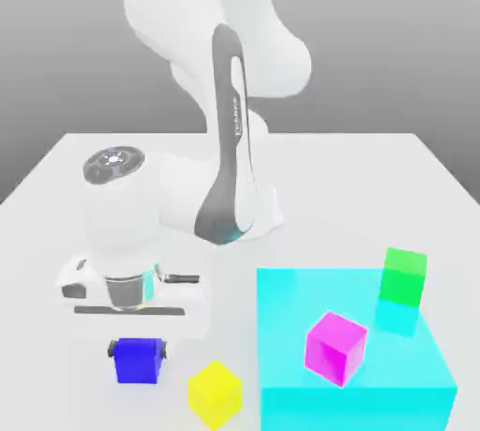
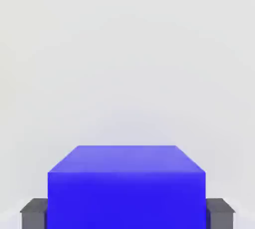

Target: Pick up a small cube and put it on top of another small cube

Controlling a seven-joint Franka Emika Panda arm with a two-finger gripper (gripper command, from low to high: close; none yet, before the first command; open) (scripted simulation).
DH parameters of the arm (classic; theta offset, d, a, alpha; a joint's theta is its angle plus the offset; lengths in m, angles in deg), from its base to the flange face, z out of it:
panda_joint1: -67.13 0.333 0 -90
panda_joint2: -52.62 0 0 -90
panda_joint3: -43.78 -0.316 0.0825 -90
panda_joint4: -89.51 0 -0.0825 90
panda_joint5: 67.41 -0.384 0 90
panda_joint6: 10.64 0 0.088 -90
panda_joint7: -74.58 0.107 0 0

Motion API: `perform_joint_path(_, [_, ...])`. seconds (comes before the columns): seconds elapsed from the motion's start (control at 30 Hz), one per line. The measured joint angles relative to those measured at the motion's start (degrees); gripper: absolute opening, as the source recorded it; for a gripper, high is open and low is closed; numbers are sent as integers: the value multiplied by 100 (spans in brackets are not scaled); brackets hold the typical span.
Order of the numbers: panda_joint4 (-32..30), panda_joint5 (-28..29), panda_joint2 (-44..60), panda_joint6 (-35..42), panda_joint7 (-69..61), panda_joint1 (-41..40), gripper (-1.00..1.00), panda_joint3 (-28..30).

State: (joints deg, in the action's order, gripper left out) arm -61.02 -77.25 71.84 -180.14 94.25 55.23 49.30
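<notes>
A blue cube [image 1: 137, 361] sits between the two dark fingers of my gripper [image 1: 137, 352], low over the white table near its front edge. In the hand view the blue cube [image 2: 126, 185] fills the span between the grey fingers [image 2: 34, 214], and both press against its sides. My gripper [image 2: 127, 215] is shut on it. A yellow cube [image 1: 215, 393] lies on the table just to the exterior view's right of the blue one, slightly nearer the front.
A large flat cyan block [image 1: 412, 378] stands at the exterior view's right. A magenta cube [image 1: 335, 348] rests on its top, and a green cube [image 1: 404, 275] sits at its back corner. The arm's white base [image 1: 246, 204] stands behind.
</notes>
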Motion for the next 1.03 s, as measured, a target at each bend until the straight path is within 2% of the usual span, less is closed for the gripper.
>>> perform_joint_path(0.1, [-4,17,-19,16,13,-3,-100,0])
perform_joint_path(0.3, [-208,591,-1135,914,473,239,-100,314])
perform_joint_path(0.47, [-129,642,-2068,1889,1337,1569,-100,-391])
perform_joint_path(0.57, [-63,603,-2605,2478,1871,2045,-100,-771])
perform_joint_path(0.73, [48,423,-3472,3456,2692,2912,-100,-1745])
perform_joint_path(0.8, [-12,433,-3404,3332,2861,3039,-100,-1945])
perform_joint_path(0.9, [-192,535,-2949,2704,2991,3041,-100,-2056])
perform_joint_path(0.93, [-232,560,-2843,2559,3015,3039,100,-2070])
perform_joint_path(1.03, [-232,560,-2843,2559,3014,3039,100,-2070])
